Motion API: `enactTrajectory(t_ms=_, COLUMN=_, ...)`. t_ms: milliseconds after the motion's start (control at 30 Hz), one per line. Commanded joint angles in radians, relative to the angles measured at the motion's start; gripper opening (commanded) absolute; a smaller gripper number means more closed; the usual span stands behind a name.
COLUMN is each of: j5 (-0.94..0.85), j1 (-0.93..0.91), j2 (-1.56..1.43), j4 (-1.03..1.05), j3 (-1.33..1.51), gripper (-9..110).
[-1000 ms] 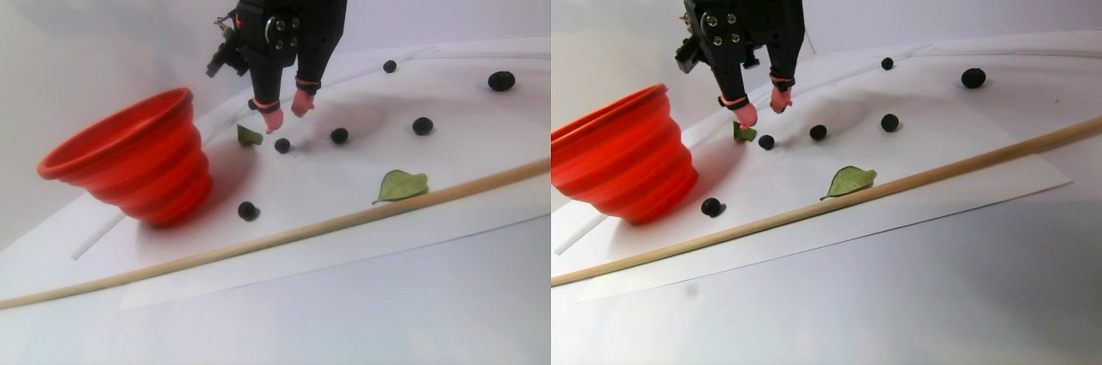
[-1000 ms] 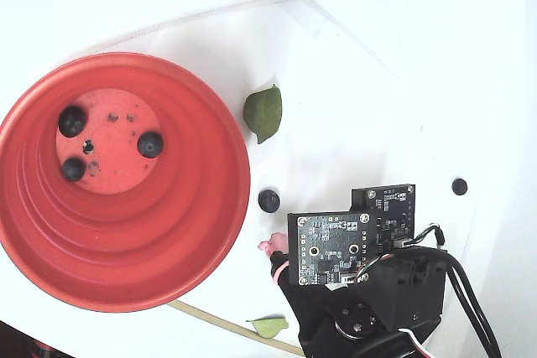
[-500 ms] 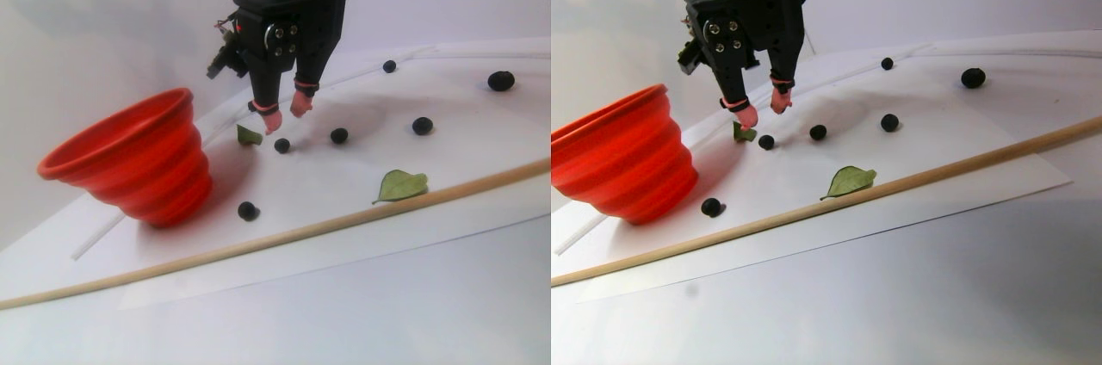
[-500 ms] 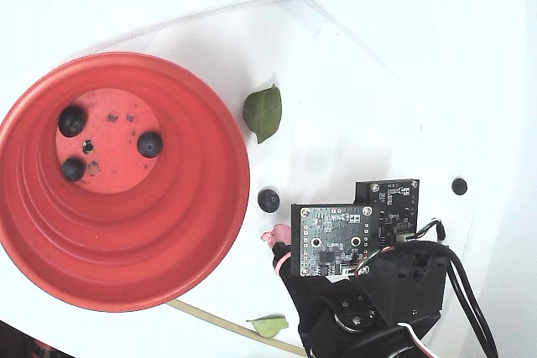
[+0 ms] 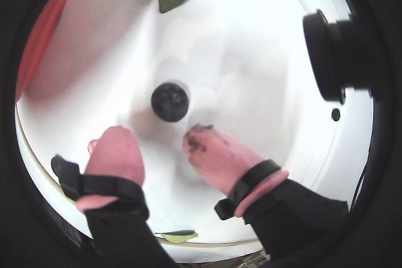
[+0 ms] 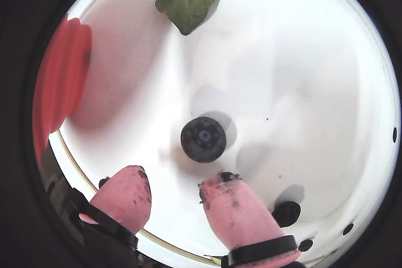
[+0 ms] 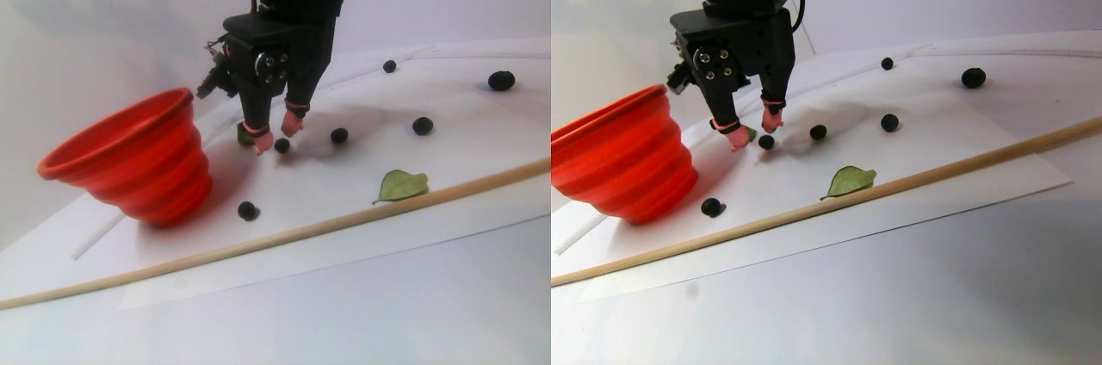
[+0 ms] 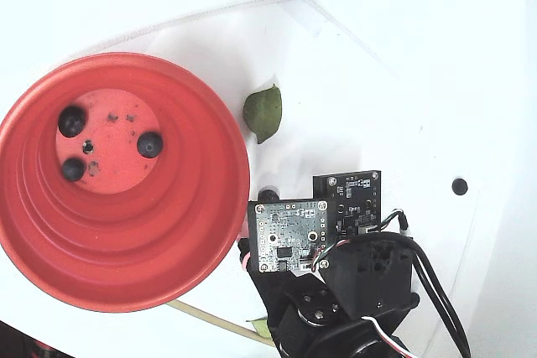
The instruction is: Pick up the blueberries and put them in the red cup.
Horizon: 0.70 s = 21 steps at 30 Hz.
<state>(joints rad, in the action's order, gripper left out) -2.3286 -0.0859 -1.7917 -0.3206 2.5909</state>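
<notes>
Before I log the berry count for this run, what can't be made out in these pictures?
- Fixed view: the arm's circuit board nearly covers the target blueberry and hides the gripper's fingertips.
- Stereo pair view: the red cup shows only its outside; the berries inside are hidden.
- A wrist view: the dark fisheye border cuts off most of the cup.

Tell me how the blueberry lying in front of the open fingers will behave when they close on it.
The blueberry is round and lies free on smooth white paper, so an off-centre touch would likely roll it away. It looks tiny beside the gripper, so probably very light. The dark smears on a pink fingertip hint that such berries squash easily.
</notes>
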Motion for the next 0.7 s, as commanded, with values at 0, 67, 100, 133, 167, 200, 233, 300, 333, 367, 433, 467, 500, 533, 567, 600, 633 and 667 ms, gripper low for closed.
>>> enactTrajectory(t_ms=0, j5=-0.014, j1=0.021, j2=0.041, j4=-0.055, j3=-0.044, gripper=16)
enactTrajectory(t_ms=67, j5=-0.014, j1=0.020, j2=0.048, j4=-0.055, j3=-0.055, gripper=16)
enactTrajectory(t_ms=100, j5=-0.011, j1=0.020, j2=0.051, j4=-0.055, j3=-0.060, gripper=16)
enactTrajectory(t_ms=133, j5=-0.009, j1=0.018, j2=0.052, j4=-0.055, j3=-0.066, gripper=16)
enactTrajectory(t_ms=167, j5=-0.008, j1=0.018, j2=0.057, j4=-0.055, j3=-0.072, gripper=16)
enactTrajectory(t_ms=200, j5=-0.008, j1=0.018, j2=0.060, j4=-0.055, j3=-0.074, gripper=16)
enactTrajectory(t_ms=233, j5=-0.009, j1=0.018, j2=0.063, j4=-0.057, j3=-0.075, gripper=16)
enactTrajectory(t_ms=300, j5=-0.009, j1=0.018, j2=0.083, j4=-0.077, j3=-0.078, gripper=16)
enactTrajectory(t_ms=333, j5=-0.011, j1=0.018, j2=0.092, j4=-0.086, j3=-0.080, gripper=16)
enactTrajectory(t_ms=367, j5=-0.012, j1=0.018, j2=0.097, j4=-0.089, j3=-0.083, gripper=16)
enactTrajectory(t_ms=433, j5=-0.011, j1=0.018, j2=0.104, j4=-0.091, j3=-0.084, gripper=16)
enactTrajectory(t_ms=467, j5=-0.009, j1=0.020, j2=0.106, j4=-0.092, j3=-0.084, gripper=16)
enactTrajectory(t_ms=500, j5=-0.008, j1=0.021, j2=0.107, j4=-0.092, j3=-0.084, gripper=16)
enactTrajectory(t_ms=533, j5=-0.006, j1=0.023, j2=0.107, j4=-0.094, j3=-0.084, gripper=16)
enactTrajectory(t_ms=567, j5=-0.006, j1=0.025, j2=0.109, j4=-0.097, j3=-0.084, gripper=16)
enactTrajectory(t_ms=600, j5=-0.006, j1=0.025, j2=0.114, j4=-0.101, j3=-0.084, gripper=16)
enactTrajectory(t_ms=633, j5=-0.006, j1=0.025, j2=0.120, j4=-0.106, j3=-0.086, gripper=16)
enactTrajectory(t_ms=667, j5=-0.006, j1=0.025, j2=0.126, j4=-0.110, j3=-0.089, gripper=16)
